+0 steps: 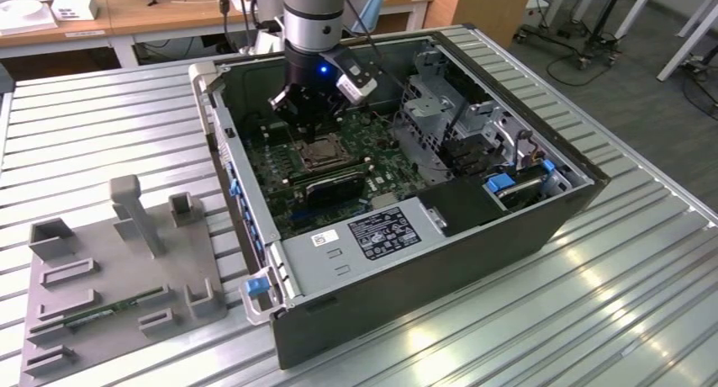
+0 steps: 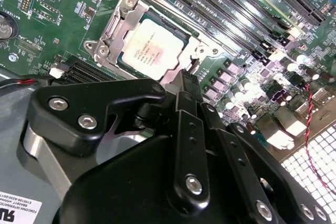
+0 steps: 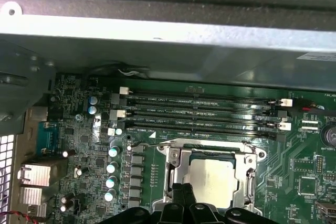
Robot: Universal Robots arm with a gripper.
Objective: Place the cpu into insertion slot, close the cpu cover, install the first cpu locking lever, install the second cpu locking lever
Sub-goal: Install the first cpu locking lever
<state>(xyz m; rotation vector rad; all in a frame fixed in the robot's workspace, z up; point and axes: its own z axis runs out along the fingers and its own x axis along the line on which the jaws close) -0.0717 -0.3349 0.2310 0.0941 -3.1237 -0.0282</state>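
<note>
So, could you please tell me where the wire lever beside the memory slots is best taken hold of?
The lever is probably best taken at its bent free end, which sticks out past the corner of the slot. The rest of the wire lies tight along the slot's rim, beside the memory slots, leaving little to pinch. Come from above, closing across the wire.

Fine print on the cpu (image 2: 152, 51), white label (image 1: 382, 234) and memory slots (image 3: 199, 114), too small to read.
</note>
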